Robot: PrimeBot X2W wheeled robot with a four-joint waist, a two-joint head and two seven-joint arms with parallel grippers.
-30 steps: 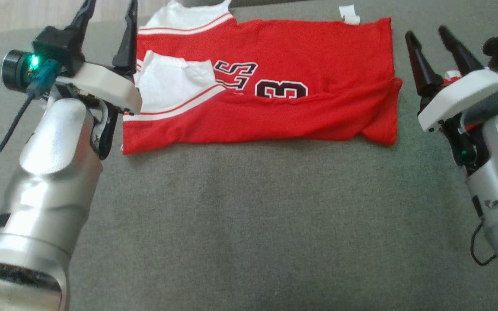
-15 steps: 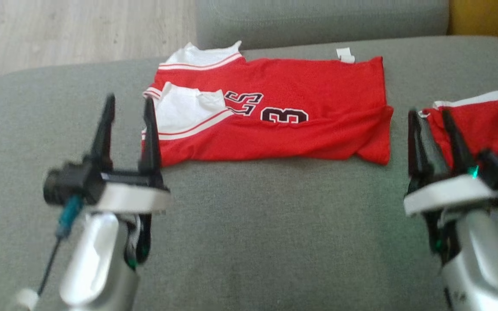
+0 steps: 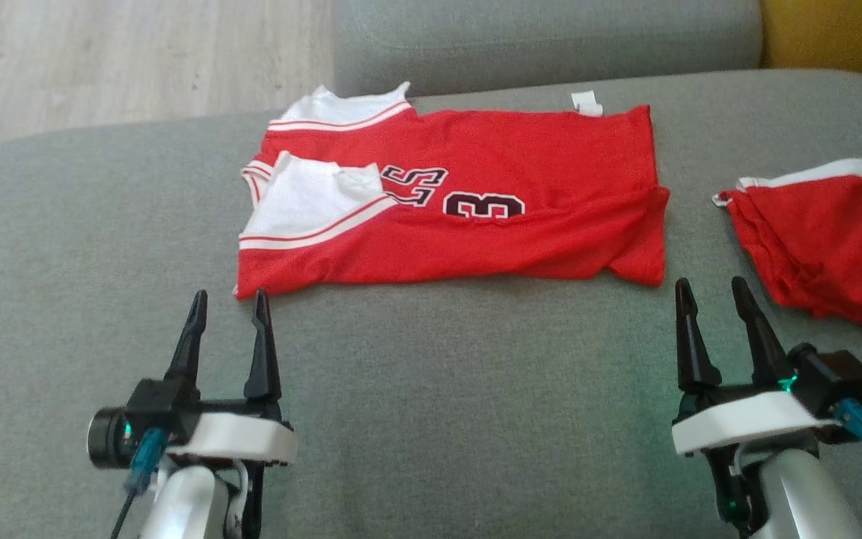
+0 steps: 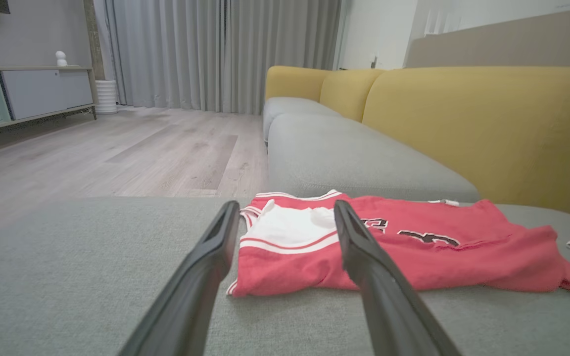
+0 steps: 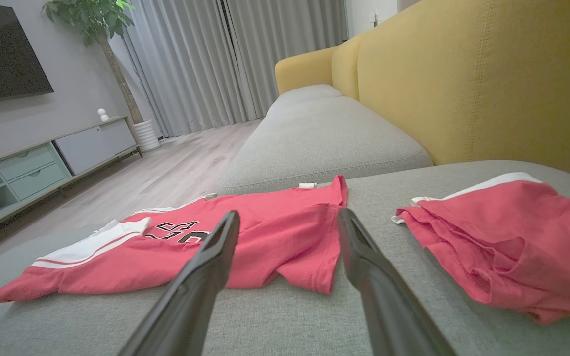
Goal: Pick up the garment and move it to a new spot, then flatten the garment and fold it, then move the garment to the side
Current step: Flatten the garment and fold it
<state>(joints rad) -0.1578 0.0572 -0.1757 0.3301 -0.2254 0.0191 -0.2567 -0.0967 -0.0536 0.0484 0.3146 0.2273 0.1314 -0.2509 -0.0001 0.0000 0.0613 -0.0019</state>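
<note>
Left end effector (image 3: 230, 296) pulled back — garment (image 3: 513, 150) lies ahead.

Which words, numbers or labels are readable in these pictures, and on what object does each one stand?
"3": a black digit on the red jersey; a fold cuts its lower part.
"S": a black letter to the left of the digit; the letter beside it is partly hidden and unreadable.
The white tag at the jersey's far edge: too small to read.
The red garment on the right: no text visible.
</note>
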